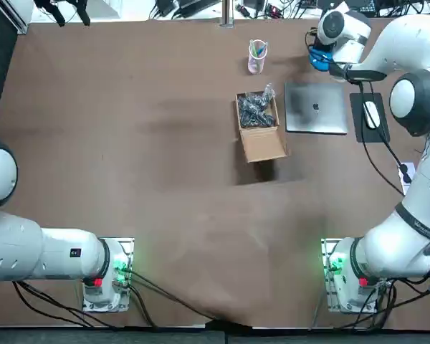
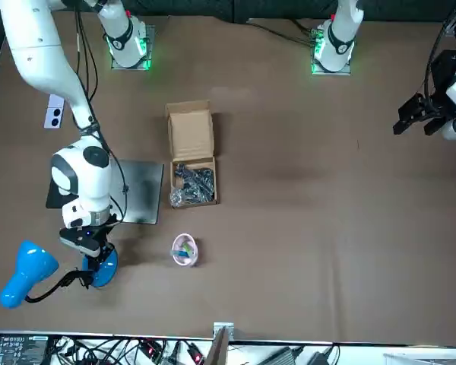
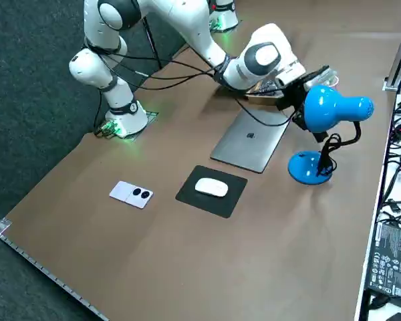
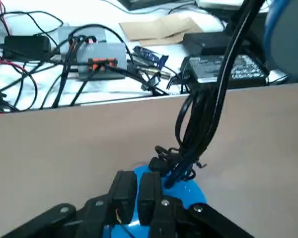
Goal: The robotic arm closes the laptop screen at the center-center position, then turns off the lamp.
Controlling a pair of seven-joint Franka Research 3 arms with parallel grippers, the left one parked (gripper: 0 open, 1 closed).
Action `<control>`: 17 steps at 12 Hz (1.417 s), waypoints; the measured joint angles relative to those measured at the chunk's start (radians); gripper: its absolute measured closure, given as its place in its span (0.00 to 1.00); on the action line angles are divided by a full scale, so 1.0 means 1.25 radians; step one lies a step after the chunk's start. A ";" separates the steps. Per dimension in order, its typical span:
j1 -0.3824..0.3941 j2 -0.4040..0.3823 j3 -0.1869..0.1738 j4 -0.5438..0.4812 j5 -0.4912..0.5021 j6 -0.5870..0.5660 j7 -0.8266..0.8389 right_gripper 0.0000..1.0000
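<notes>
- Closest to the wrist lens: found the right gripper point(image 4: 137, 181) low over the blue lamp base point(image 4: 191, 192), fingers point(image 4: 124, 191) pressed together with only a thin slit between them and nothing held; cannot tell whether they touch the base.
- Noted a brown table point(image 1: 129, 143) bearing all items.
- Observed the right arm point(image 1: 416, 107) reaching to the table's far right corner, wrist bent down beside the lamp point(image 3: 331, 110).
- Recorded the laptop point(image 1: 315, 107) shut and flat on the table, just beside the lamp base, between a cardboard box point(image 1: 261, 140) and a mouse pad point(image 3: 187, 194).
- Logged the lamp upright, blue head out over the table, black cord point(image 4: 198, 124) bunched at the base.
- Found the box open, flaps up, dark items bunched in its far end.
- Saw the black pad flat beside the laptop, with a white mouse point(image 3: 212, 188) resting on it.
- Marked a small pale cup point(image 1: 257, 57) upright near the far edge, beyond the box.
- Spotted a small white two-button unit point(image 3: 131, 194) lying flat, near the pad.
</notes>
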 joint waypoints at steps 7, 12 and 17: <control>0.026 -0.043 0.003 -0.035 0.000 -0.039 0.002 0.30; 0.032 -0.083 0.012 -0.112 0.000 -0.038 -0.012 0.00; 0.040 -0.140 0.029 -0.190 0.000 -0.038 -0.030 0.00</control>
